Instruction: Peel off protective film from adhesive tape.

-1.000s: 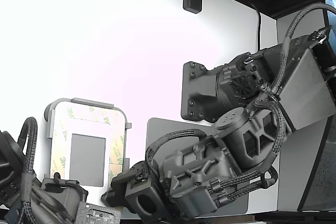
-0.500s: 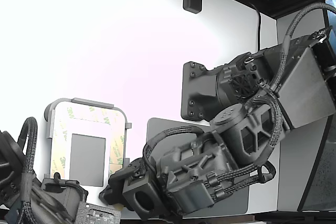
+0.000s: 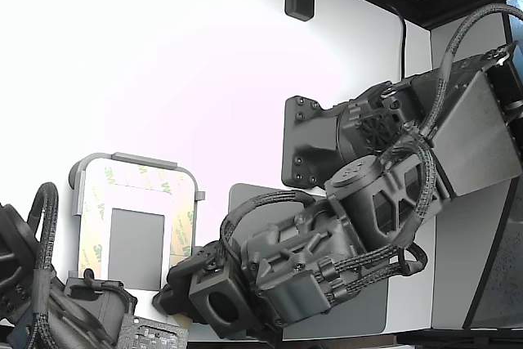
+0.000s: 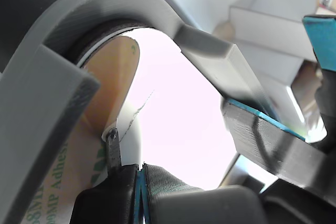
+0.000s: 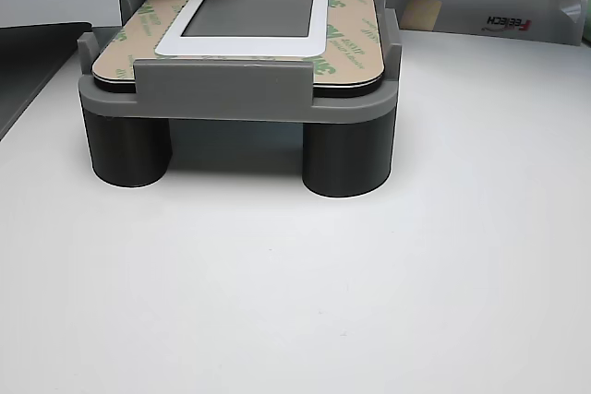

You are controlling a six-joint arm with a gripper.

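One gripper (image 4: 126, 167), seen close in the wrist view, jaws shut, a thin pick on one finger at the lifted edge of the protective film (image 4: 113, 85), which curls up tan from the white plate (image 4: 173, 124). Grey holder rim (image 4: 63, 35) arcs just beside it. Exterior view: arm (image 3: 310, 259) reaches low toward the holder's (image 3: 135, 161) near corner on the exterior view's right; adhesive tape (image 3: 181, 226) frames a small grey rectangle (image 3: 136, 247). Other view: holder stands on two dark cylindrical feet (image 5: 346, 159) on a white table (image 5: 295, 302).

the gripper (image 3: 167, 304) tips hide behind its own body; the adhesive tape (image 4: 58, 182) print is cut off.
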